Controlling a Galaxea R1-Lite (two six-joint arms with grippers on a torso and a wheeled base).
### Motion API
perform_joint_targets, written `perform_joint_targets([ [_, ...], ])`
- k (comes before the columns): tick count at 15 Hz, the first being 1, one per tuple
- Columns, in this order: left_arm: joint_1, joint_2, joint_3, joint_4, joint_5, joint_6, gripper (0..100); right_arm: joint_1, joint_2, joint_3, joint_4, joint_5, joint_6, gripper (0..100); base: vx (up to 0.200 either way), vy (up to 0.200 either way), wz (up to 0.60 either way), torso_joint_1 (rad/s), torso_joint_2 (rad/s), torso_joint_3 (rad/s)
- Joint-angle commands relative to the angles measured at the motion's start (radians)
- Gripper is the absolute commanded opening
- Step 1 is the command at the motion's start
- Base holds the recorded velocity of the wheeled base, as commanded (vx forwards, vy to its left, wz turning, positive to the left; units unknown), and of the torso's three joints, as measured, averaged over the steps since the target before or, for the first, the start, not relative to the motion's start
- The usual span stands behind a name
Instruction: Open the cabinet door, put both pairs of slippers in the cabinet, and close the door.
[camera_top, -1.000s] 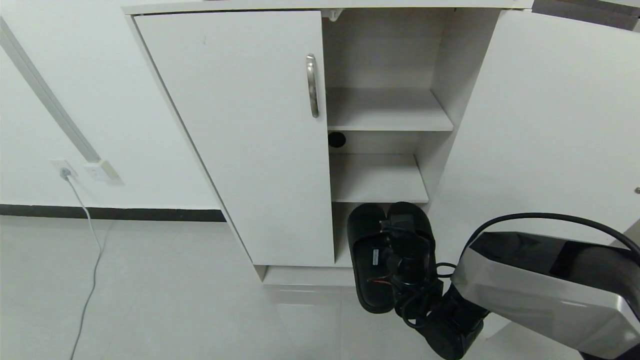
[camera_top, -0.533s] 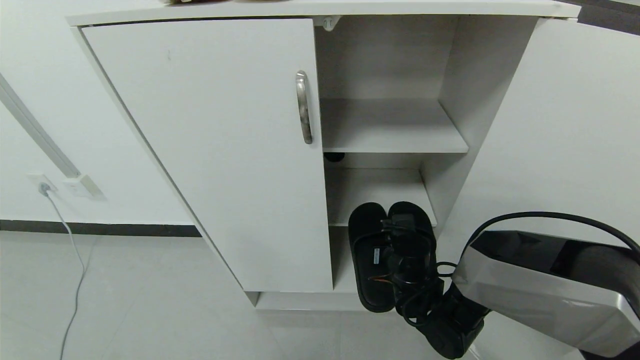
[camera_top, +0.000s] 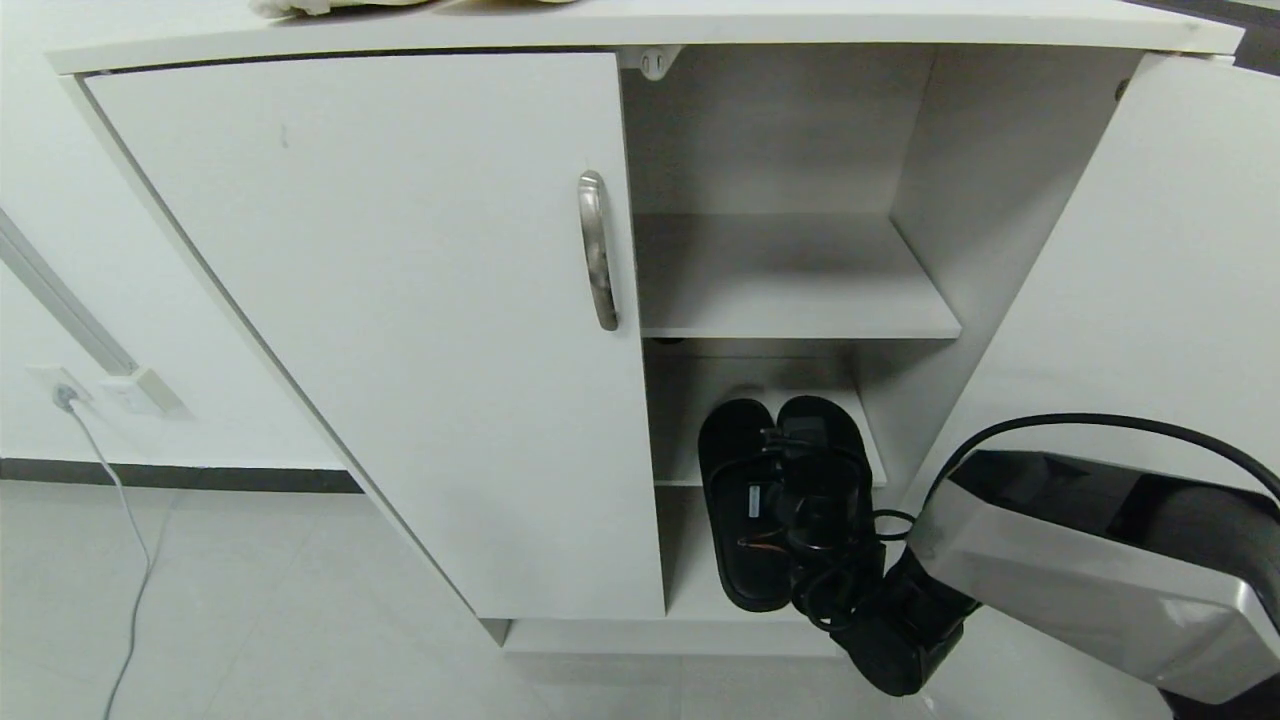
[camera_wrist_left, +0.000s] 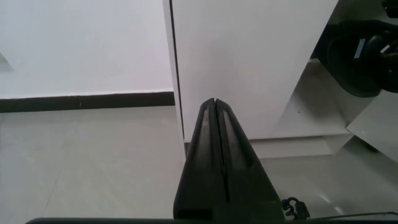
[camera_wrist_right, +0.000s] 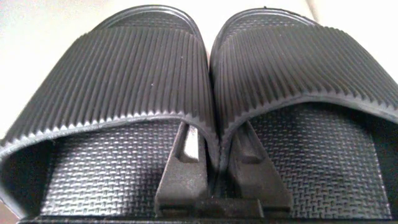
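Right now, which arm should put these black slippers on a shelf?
Right: the right gripper pinches the black slippers before the open shelves; the left gripper, shut and empty, faces the closed door.

Head cam: up high, looks fwd & down at white laminate two-door cabinet (camera_top: 350, 300), mid-range. L wrist cam: low over pale tiled floor (camera_wrist_left: 81, 162), faces cabinet base. R wrist cam: v. close on black ribbed rubber slippers (camera_wrist_right: 205, 81). Head & L wrist share cabinet, slippers.

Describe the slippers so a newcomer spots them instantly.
Start at the white cabinet, whose right door stands open. Before its lower shelves, the right gripper pinches a pair of slippers side by side. They are black with ribbed straps, against white boards.
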Motion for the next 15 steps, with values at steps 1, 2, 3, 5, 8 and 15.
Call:
perform_joint_targets([
  [1, 0.000, 0.001, 0.000, 0.000, 0.000, 0.000, 0, -0.019, 0.005, -0.068, 0.057, 0.029, 0.000, 0, 0.000, 0.000, 0.00, 0.000, 0.00, 0.000],
  [2, 0.000, 0.001, 0.000, 0.001, 0.000, 0.000, 0, -0.035, 0.020, -0.120, 0.106, 0.034, 0.000, 0, 0.000, 0.000, 0.00, 0.000, 0.00, 0.000],
  [3, 0.000, 0.001, 0.000, 0.001, 0.000, 0.000, 0, -0.046, 0.040, -0.178, 0.142, 0.034, 0.000, 0, 0.000, 0.000, 0.00, 0.000, 0.00, 0.000],
  [5, 0.000, 0.001, 0.000, 0.000, 0.000, 0.000, 0, -0.073, 0.089, -0.321, 0.238, 0.044, 0.002, 0, 0.000, 0.000, 0.00, 0.000, 0.00, 0.000],
  [8, 0.000, 0.001, 0.000, 0.001, 0.000, 0.000, 0, -0.088, 0.135, -0.483, 0.379, 0.046, 0.008, 0, 0.000, 0.000, 0.00, 0.000, 0.00, 0.000],
  [15, 0.000, 0.001, 0.000, 0.001, 0.000, 0.002, 0, -0.113, 0.201, -0.795, 0.589, 0.046, 0.010, 0, 0.000, 0.000, 0.00, 0.000, 0.00, 0.000],
])
